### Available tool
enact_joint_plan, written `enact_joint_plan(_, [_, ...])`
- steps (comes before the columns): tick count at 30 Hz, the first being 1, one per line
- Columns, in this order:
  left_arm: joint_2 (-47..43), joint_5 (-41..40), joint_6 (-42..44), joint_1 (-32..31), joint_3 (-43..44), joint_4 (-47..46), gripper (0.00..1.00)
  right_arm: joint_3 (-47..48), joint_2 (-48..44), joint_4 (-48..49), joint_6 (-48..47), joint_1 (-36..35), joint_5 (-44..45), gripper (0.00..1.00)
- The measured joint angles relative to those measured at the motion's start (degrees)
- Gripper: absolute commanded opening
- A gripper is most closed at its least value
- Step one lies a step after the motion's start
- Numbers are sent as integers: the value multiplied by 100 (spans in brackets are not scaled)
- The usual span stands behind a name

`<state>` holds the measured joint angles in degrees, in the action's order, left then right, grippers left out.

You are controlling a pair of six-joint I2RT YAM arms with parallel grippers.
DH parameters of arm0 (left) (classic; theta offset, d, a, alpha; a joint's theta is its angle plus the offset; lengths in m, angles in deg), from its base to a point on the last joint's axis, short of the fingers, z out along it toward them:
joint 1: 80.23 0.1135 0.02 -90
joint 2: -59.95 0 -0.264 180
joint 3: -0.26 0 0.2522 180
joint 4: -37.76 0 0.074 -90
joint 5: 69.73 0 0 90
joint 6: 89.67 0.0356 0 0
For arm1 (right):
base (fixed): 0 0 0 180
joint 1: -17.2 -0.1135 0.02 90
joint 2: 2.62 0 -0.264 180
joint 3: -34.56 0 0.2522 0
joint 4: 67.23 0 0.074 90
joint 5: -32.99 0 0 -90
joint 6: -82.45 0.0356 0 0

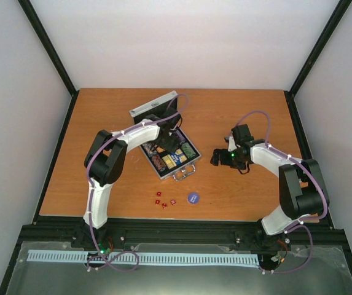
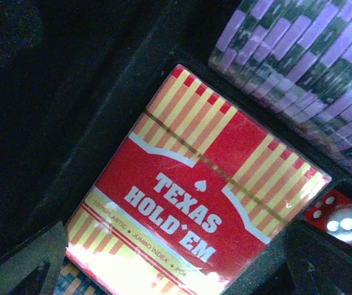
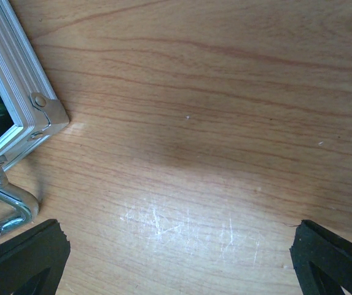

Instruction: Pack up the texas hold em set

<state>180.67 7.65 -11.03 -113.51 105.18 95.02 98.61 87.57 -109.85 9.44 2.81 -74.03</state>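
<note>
The silver case lies open mid-table, its lid tipped back. My left gripper is down inside it, open. In the left wrist view its fingers stand wide on either side of the red card box marked TEXAS HOLD'EM, which lies in the black lining. A chip stack lies beside the box, and a red die sits at the right. My right gripper is open and empty over bare wood, just right of the case corner and its metal handle.
Four small red dice and a blue-purple disc lie on the table in front of the case. More chip rows and a blue card box show in the case. Black frame posts edge the wooden table.
</note>
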Motion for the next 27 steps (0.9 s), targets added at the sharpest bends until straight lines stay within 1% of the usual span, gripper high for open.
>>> enact_joint_plan(8, [-20, -258, 2, -26, -7, 26, 100, -61, 0, 22, -2, 0, -74, 100])
enact_joint_plan(15, [-317, -201, 138, -26, -4, 140, 100, -63, -9, 22, -2, 0, -140, 100])
enact_joint_plan(18, [-597, -50, 284, -26, -2, 179, 100, -66, -48, 17, -4, 0, -153, 100])
enact_joint_plan(23, [-1163, 433, 581, -26, -74, 348, 100, -70, -85, 2, -9, 0, -164, 100])
enact_joint_plan(27, [-2079, 1025, 706, -98, -800, 428, 100, -94, -151, -44, -22, 0, -153, 100])
